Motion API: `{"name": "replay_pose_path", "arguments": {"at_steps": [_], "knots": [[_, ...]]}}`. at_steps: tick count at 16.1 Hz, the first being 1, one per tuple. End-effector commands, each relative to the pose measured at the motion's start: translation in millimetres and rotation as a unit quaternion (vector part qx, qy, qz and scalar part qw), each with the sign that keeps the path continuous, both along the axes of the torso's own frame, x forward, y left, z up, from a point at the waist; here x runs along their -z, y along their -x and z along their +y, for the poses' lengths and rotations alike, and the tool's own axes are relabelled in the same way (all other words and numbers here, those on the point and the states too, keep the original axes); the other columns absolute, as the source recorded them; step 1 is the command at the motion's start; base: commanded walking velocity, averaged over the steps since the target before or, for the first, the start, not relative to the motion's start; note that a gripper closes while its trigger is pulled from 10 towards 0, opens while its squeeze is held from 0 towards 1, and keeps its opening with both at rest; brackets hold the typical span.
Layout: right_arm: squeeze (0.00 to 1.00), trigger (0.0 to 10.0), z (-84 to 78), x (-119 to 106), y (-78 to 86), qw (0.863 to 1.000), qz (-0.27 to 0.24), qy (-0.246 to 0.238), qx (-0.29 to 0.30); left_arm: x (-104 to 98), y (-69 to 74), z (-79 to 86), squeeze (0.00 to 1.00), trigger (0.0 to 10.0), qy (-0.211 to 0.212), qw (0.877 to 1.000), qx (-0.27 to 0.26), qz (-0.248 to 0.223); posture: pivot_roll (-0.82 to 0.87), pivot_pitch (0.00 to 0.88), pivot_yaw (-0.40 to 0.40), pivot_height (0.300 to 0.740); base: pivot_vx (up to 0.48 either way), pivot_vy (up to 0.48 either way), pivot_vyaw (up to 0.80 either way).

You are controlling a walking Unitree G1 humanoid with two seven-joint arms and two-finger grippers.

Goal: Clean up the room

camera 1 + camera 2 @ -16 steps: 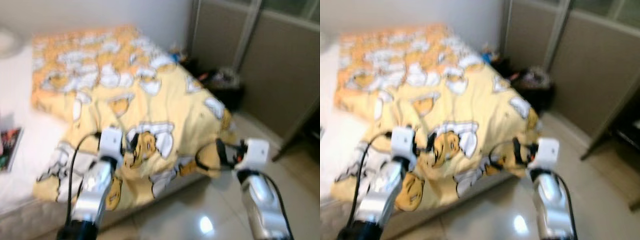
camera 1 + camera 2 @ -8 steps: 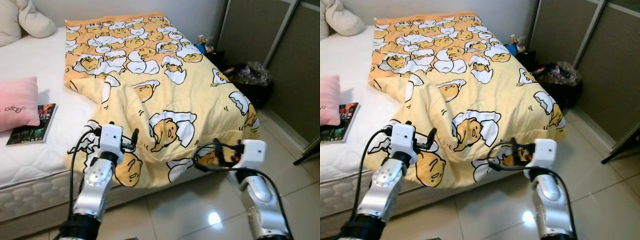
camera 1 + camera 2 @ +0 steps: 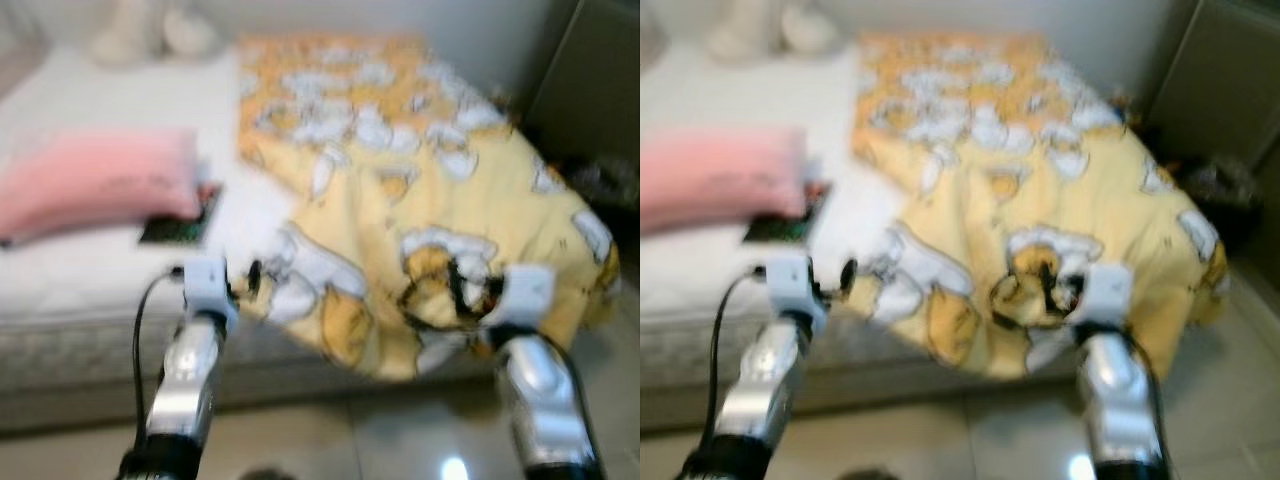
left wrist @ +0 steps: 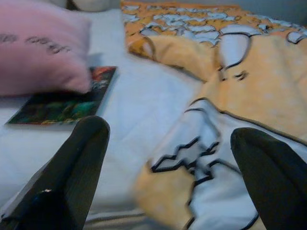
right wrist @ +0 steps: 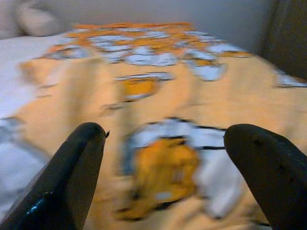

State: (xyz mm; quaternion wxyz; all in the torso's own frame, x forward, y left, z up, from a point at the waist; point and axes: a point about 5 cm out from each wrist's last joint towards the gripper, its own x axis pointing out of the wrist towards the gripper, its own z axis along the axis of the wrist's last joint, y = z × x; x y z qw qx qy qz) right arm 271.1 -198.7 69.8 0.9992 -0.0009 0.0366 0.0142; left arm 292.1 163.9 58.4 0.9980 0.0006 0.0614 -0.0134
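Room: a bedroom seen through motion blur, with a pale glossy tiled floor (image 3: 330, 440) in the near part and a dark panelled wall or door (image 3: 590, 70) at the far right.
Bed: a white mattress (image 3: 90, 270) fills the middle and left of the scene, its quilted side facing the robot.
Blanket: a yellow-orange blanket (image 3: 440, 200) printed with white and yellow cartoon shapes covers the right half of the bed, runs from the far edge to the near edge and hangs over the near right corner toward the floor.
Pillows: a pink pillow (image 3: 95, 190) lies on the left part of the mattress; pale cushions (image 3: 150, 30) sit at the far end, too blurred to describe further.
Book: a dark-covered book (image 4: 64, 100) lies flat on the white sheet, just right of the pink pillow and partly tucked under its edge, well left of the blanket's fold.
Dark items: something dark (image 3: 610, 185) sits on the floor at the far right beside the bed, too blurred to name.
Left gripper: the left gripper (image 4: 168, 158) is held out over the near edge of the bed with its fingers spread wide and nothing between them; the blanket's near left hem lies just ahead of it, and the book is farther off to its left.
Right gripper: the right gripper (image 5: 163, 167) is raised in front of the hanging blanket with its fingers wide apart and nothing held; the printed cloth is close ahead of it, whether touching cannot be told.
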Motion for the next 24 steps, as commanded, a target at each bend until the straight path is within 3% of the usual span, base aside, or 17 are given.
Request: {"name": "replay_pose_path", "arguments": {"at_steps": [1, 7, 8, 11, 15, 21, 24], "knots": [[0.38, 10.0, 5.8, 0.2, -3.6, 1.000, 0.003, 0.006, -0.022, -10.7, -7.2, 0.5, 0.00, 10.0, -0.026, 0.999, 0.005, -0.021, -0.13, 0.000, -0.030, 0.740, 0.000, 0.000, 0.60], [0.39, 10.0, 22.1, 7.9, -4.8, 0.998, 0.015, 0.004, -0.056, -17.3, -12.1, 3.5, 0.00, 10.0, -0.037, 0.999, -0.002, -0.031, -0.11, 0.000, -0.019, 0.740, 0.000, 0.000, 0.56], [0.47, 10.0, 24.3, 10.4, -4.5, 0.998, 0.017, -0.002, -0.056, -19.7, -12.9, 2.8, 0.00, 10.0, -0.051, 0.998, 0.004, -0.038, -0.11, 0.000, -0.011, 0.740, 0.000, 0.000, 0.52], [0.47, 10.0, 26.3, 11.1, -5.5, 0.999, 0.015, -0.013, -0.051, -24.3, -16.3, 3.2, 0.00, 10.0, -0.055, 0.997, 0.017, -0.047, -0.11, 0.000, 0.001, 0.740, 0.000, 0.000, 0.50], [0.29, 10.0, 22.2, 13.6, -7.0, 0.999, 0.018, -0.016, -0.024, -30.6, -21.2, 6.0, 0.00, 10.0, -0.059, 0.997, 0.020, -0.054, -0.11, 0.000, 0.008, 0.740, 0.414, 0.000, 0.12], [0.29, 10.0, 24.7, 14.3, -6.0, 0.999, 0.012, -0.022, -0.024, -33.0, -23.0, 8.1, 0.00, 10.0, -0.051, 0.997, 0.015, -0.059, -0.11, 0.000, 0.006, 0.740, 0.461, 0.000, 0.00], [0.29, 10.0, 25.8, 14.8, -6.2, 0.999, 0.014, -0.030, -0.023, -32.9, -21.6, 8.4, 0.00, 10.0, -0.034, 0.998, 0.009, -0.060, -0.11, 0.000, 0.005, 0.740, 0.126, 0.403, 0.00]]}}
